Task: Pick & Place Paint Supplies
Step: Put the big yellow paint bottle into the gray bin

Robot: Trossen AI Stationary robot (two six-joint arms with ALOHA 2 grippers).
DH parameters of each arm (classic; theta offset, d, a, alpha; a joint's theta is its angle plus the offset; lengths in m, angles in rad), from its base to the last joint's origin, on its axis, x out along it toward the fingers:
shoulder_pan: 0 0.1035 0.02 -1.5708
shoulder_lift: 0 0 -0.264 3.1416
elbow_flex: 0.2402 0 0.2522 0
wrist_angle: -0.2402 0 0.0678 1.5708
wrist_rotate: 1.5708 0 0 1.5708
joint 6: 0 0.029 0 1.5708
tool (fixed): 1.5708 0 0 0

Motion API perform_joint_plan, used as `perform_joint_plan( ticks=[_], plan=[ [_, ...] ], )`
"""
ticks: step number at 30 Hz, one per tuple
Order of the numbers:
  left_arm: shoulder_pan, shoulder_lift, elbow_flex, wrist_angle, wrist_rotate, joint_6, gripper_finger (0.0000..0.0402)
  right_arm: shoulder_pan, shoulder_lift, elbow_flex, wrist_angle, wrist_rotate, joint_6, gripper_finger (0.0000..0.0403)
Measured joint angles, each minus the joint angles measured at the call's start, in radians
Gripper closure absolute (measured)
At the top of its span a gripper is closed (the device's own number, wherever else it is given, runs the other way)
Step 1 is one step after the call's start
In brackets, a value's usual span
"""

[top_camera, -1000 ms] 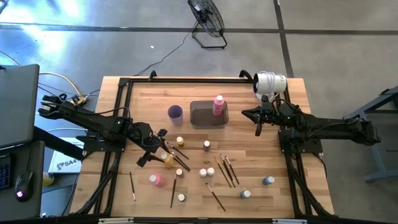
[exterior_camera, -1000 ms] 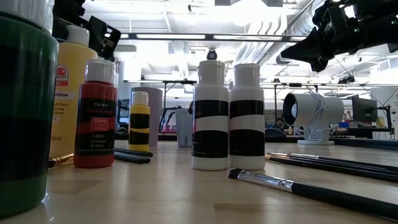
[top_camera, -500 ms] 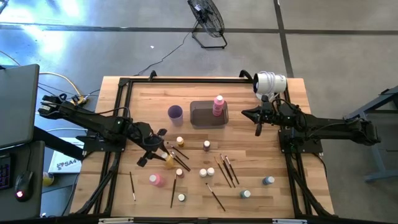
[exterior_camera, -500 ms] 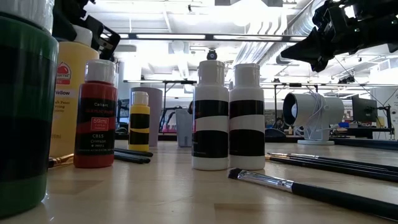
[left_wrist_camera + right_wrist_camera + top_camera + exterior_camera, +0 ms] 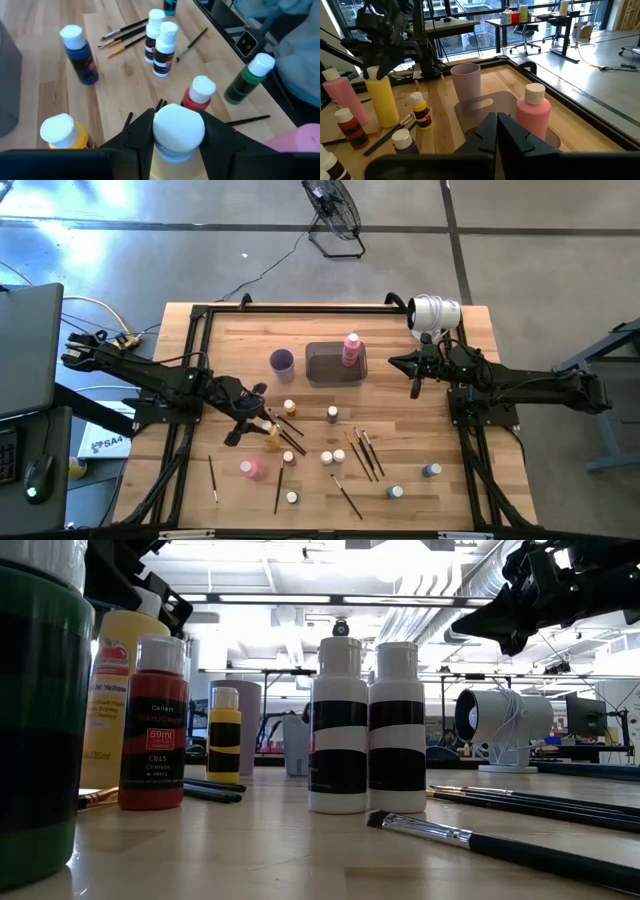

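Observation:
A tall yellow paint bottle (image 5: 382,97) stands among small bottles and dark-handled brushes on the left half of the wooden table; its white cap (image 5: 178,125) sits between the fingers of my left gripper (image 5: 248,418), which is shut on it. A pink bottle (image 5: 351,348) stands upright in the dark grey tray (image 5: 322,366), beside the purple cup (image 5: 282,361). My right gripper (image 5: 416,388) hangs shut, holding nothing, above the table just right of the tray. My left gripper pinches the yellow bottle by its white cap (image 5: 160,135), at the very top, between its two fingers (image 5: 217,134). The fingers come slanting down from the table's left side. The bottle hangs nearly upright, slightly tilted; whether its base rests on the table I cannot tell.
Close around the yellow bottle stand a red bottle (image 5: 153,725), a small yellow one (image 5: 420,111) and a green one (image 5: 248,80). Two black-and-white bottles (image 5: 365,728), another pink bottle (image 5: 250,469) and loose brushes (image 5: 365,452) lie nearer the front. A white lamp (image 5: 434,312) sits far right.
My left gripper has shut on the yellow bottle's cap and rolled a little at the wrist without shifting its place. The bottle has tipped slightly out of upright; the other bottles and my right arm have kept still.

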Motion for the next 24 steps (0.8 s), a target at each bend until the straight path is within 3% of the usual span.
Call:
perform_joint_plan(
  ticks=[18,24],
  plan=[
    [0.000,-0.135,0.000,-0.117,-0.153,-0.169,0.0281,0.000,0.000,0.000,0.000,0.000,0.000,0.0398],
    [0.000,-0.143,0.137,-0.362,-0.261,-0.232,0.0281,0.000,0.000,0.000,0.000,0.000,0.000,0.0398]
  ],
)
